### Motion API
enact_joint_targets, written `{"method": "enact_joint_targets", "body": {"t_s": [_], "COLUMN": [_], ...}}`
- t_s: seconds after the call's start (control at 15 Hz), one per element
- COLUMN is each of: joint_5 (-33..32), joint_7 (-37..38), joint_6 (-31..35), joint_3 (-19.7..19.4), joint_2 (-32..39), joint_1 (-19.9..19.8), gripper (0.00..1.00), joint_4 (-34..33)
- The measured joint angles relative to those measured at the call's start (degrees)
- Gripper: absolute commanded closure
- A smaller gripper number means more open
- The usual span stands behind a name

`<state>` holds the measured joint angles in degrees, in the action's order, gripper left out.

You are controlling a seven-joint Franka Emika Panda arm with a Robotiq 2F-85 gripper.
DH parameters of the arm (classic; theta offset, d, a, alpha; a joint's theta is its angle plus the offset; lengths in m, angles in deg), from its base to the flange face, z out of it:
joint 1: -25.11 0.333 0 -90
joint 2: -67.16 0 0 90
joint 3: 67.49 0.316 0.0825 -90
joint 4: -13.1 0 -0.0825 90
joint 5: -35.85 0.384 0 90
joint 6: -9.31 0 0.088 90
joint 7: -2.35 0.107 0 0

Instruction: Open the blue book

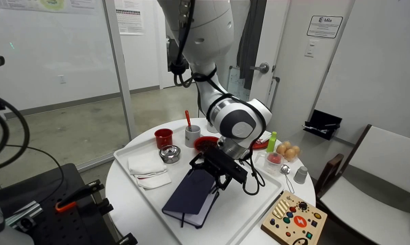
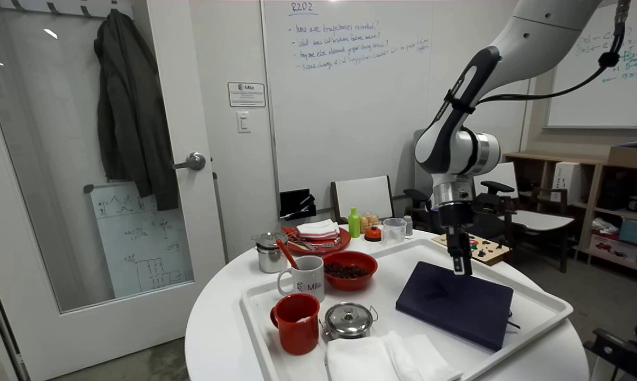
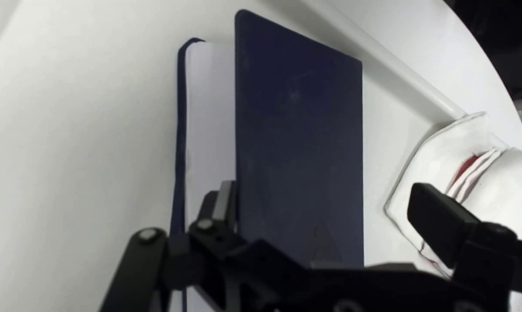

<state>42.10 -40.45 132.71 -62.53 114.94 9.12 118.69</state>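
Observation:
The blue book [image 1: 190, 192] lies on the white tray with its dark navy cover partly raised. A strip of white page and the bottom cover's edge show along one side in the wrist view [image 3: 295, 130]. In an exterior view the cover's outside [image 2: 453, 304] faces the camera and the pages are hidden. My gripper [image 3: 328, 197] is open above the book, its fingers wide apart. One finger is at the raised cover's free edge, over the page strip; whether it touches is unclear. The other finger is beyond the spine side, towards the napkin. Nothing is held between them.
The white tray [image 1: 246, 204] also bears a folded napkin [image 1: 147, 166], a lidded metal pot [image 1: 170, 154], a red mug [image 1: 163, 137], a mug with a red-handled utensil [image 1: 192, 136] and a red bowl [image 2: 350, 275]. A wooden toy board [image 1: 293, 219] is beside the tray.

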Motion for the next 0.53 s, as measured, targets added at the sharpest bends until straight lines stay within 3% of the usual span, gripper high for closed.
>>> {"method": "enact_joint_targets", "body": {"t_s": [0.53], "joint_5": [-3.4], "joint_7": [-0.9], "joint_6": [3.4], "joint_3": [0.3], "joint_2": [-5.8], "joint_1": [2.9], "gripper": [0.0], "joint_4": [6.4]}}
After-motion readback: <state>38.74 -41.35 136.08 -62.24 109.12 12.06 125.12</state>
